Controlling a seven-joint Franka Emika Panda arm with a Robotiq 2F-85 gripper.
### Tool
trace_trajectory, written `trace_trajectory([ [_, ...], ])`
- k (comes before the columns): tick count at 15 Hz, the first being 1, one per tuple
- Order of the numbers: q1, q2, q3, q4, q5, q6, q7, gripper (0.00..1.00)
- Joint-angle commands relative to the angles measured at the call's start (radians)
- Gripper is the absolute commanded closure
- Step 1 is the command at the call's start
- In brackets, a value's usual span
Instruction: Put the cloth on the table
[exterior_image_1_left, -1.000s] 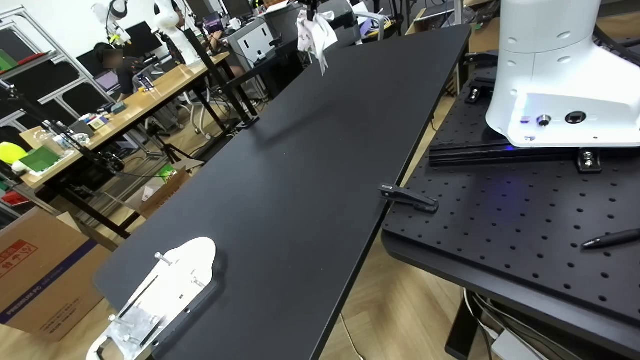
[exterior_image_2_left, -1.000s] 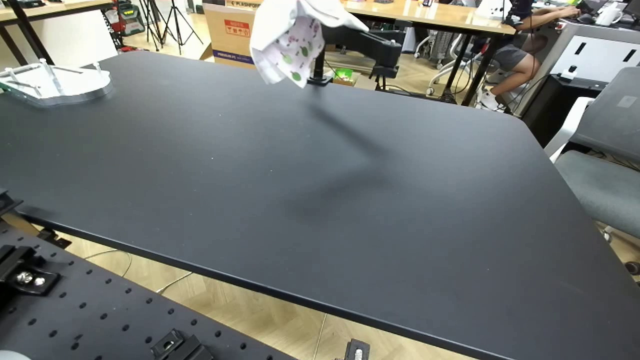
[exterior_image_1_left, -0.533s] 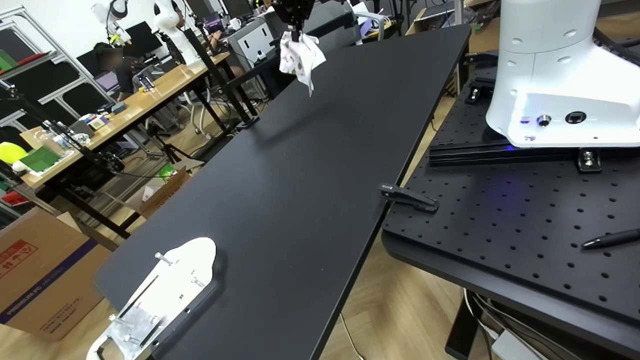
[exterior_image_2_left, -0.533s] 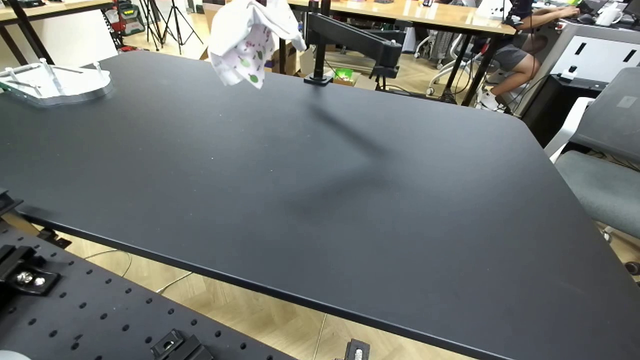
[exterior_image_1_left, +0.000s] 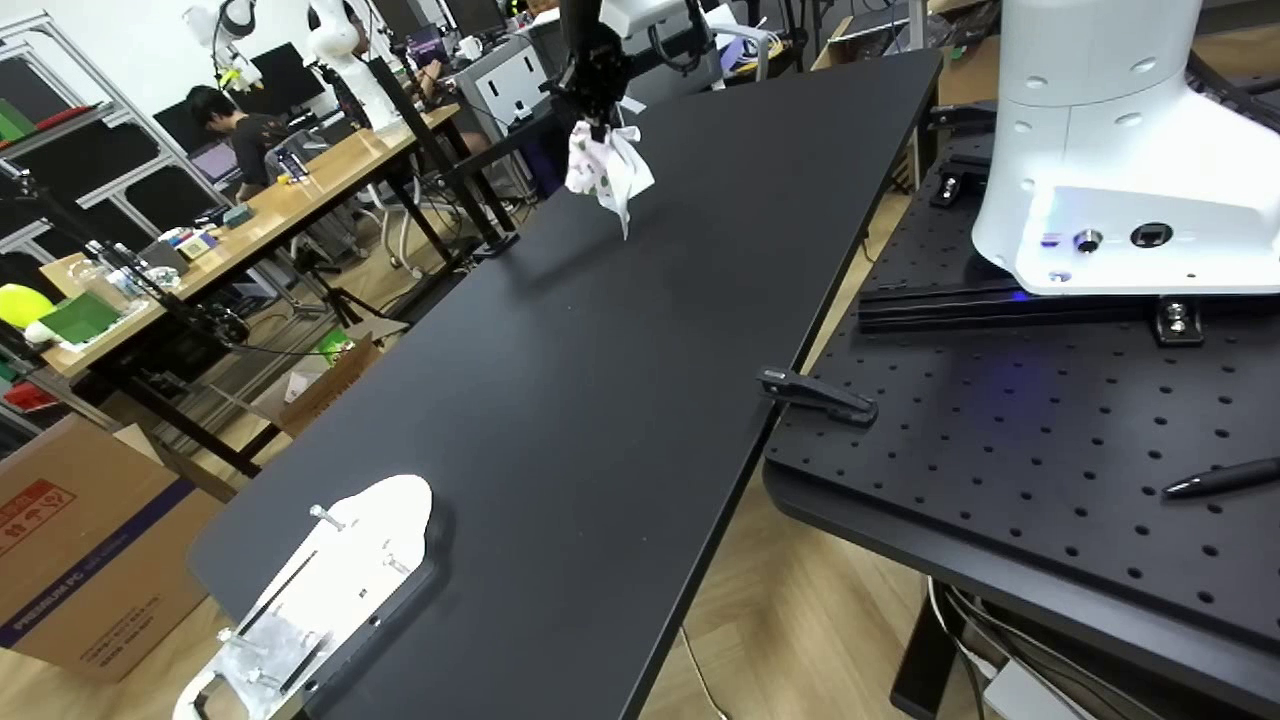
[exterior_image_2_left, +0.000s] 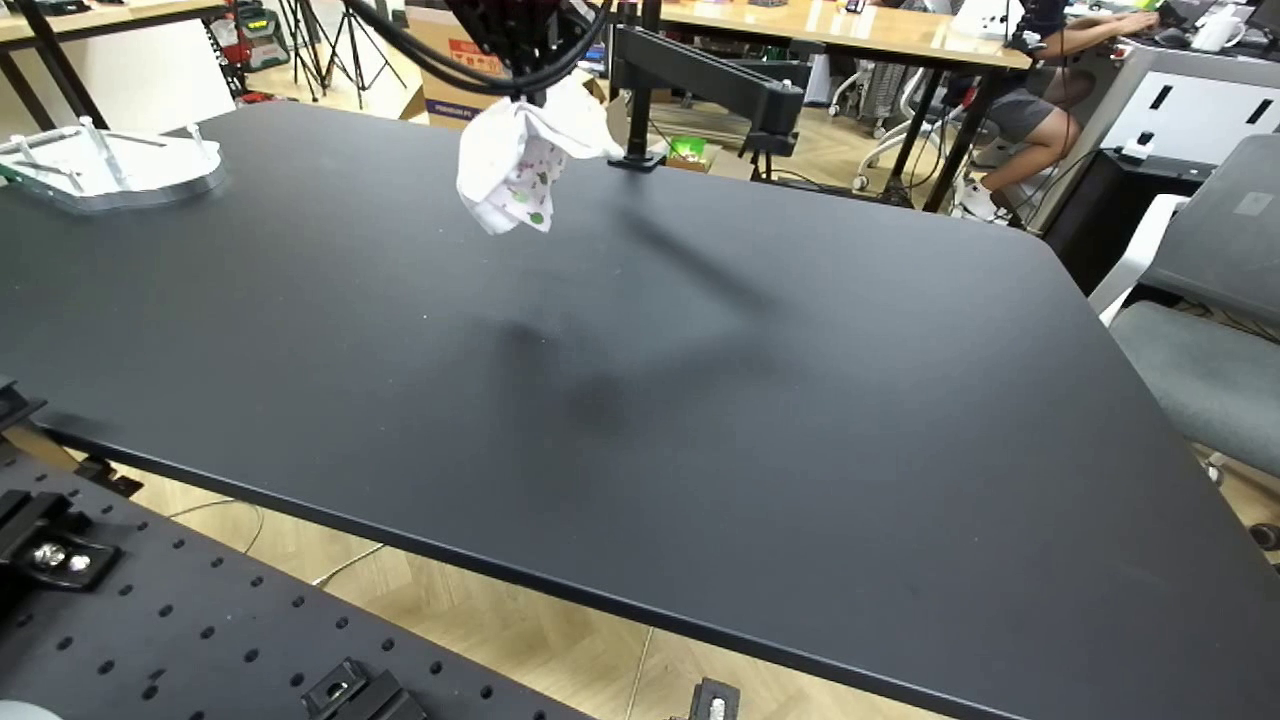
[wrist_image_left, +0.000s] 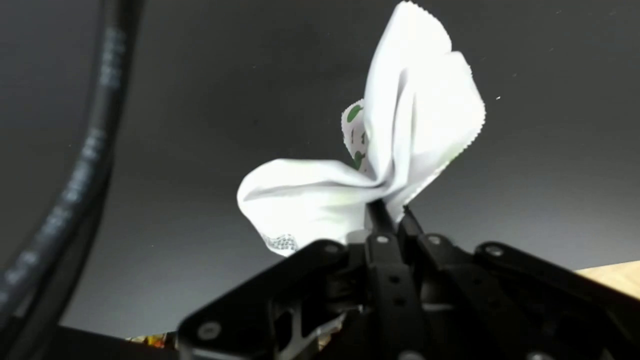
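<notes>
Cloth (exterior_image_2_left: 522, 162) hanging above table (exterior_image_2_left: 700, 480), pinched by gripper (wrist_image_left: 394, 216) with jaws nearly together, seemingly at the placing step, with gentle descent to table, then parting of jaws, probably called for next.

A white wall (exterior_image_1_left: 150, 50) rises behind a black-legged, wooden-topped bench (exterior_image_1_left: 345, 168), a cardboard box (exterior_image_1_left: 110, 560) sits on the pale wood-patterned floor (exterior_image_1_left: 810, 590), and a grey, white-armed chair (exterior_image_2_left: 1200, 370) stands at the edge of an exterior view.
</notes>
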Motion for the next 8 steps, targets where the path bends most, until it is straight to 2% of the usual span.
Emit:
trace_trajectory([
  [1, 0.019, 0.127, 0.023, -0.037, -0.041, 0.251, 0.12, 0.99],
  [3, 0.047, 0.187, 0.015, -0.042, -0.019, 0.29, 0.126, 0.99],
  [4, 0.004, 0.198, 0.048, -0.052, -0.147, 0.272, 0.237, 0.99],
  [8, 0.02, 0.246, 0.058, -0.04, -0.269, 0.214, 0.325, 0.99],
])
